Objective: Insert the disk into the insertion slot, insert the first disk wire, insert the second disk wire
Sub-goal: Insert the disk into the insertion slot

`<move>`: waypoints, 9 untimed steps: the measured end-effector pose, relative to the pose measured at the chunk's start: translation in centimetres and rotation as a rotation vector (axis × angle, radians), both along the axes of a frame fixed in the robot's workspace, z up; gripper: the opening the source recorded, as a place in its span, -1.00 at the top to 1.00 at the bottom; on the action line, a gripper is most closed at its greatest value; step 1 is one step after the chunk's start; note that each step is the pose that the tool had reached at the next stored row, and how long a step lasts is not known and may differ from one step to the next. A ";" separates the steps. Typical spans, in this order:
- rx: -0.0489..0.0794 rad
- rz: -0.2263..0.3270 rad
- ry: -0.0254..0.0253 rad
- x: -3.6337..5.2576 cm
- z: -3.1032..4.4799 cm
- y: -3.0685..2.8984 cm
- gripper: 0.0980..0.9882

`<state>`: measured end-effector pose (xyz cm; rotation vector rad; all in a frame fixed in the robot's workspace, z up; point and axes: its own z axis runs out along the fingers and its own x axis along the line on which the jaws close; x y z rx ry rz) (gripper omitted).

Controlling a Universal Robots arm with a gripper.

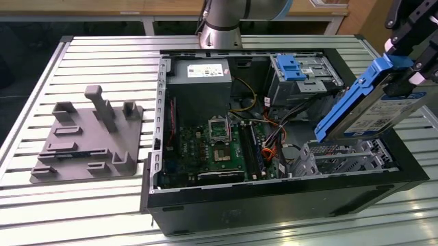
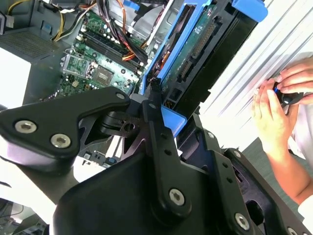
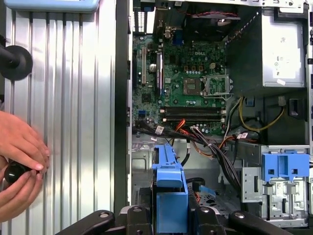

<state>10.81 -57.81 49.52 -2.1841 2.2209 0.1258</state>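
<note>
The fingers (image 2: 157,128) are clenched on the blue handle end of the disk (image 1: 373,110), with the rest of its blue frame (image 1: 347,105) and silver body hanging unsupported below the hold. The disk is steeply tilted, its lower end just over the insertion slot (image 1: 342,156) on the side nearest the motherboard (image 1: 219,148); whether the corner touches the slot's rim cannot be told. The disk is not seated. Risk one: at this tilt the leading corner is likely to catch on the perforated sheet metal rather than enter, and with the hold at one end only, such contact could lever the frame round between the pads. Risk two: the wire bundle (image 3: 215,152) runs close beside the slot mouth, and a loose strand could be trapped under the disk or pushed out of reach. Risk three: a person's hands (image 3: 19,161) rest on the slatted surface (image 1: 102,56) just beside the computer case (image 1: 274,197), holding a small black object, near enough that any sideways correction of the arm could meet them.
</note>
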 end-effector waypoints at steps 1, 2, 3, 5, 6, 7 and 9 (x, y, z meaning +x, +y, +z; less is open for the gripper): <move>0.000 0.000 0.0000 0.20 -0.01 0.00 0.40; 0.000 0.000 0.0000 0.41 -0.02 0.00 0.40; 0.000 0.000 0.0000 0.61 -0.04 0.00 0.40; 0.000 0.000 0.0000 0.95 -0.08 0.01 0.40; 0.000 0.000 0.0000 1.06 -0.10 0.01 0.40; 0.000 0.000 0.0000 1.12 -0.10 0.01 0.40; 0.000 0.000 0.0000 1.13 -0.11 0.01 0.40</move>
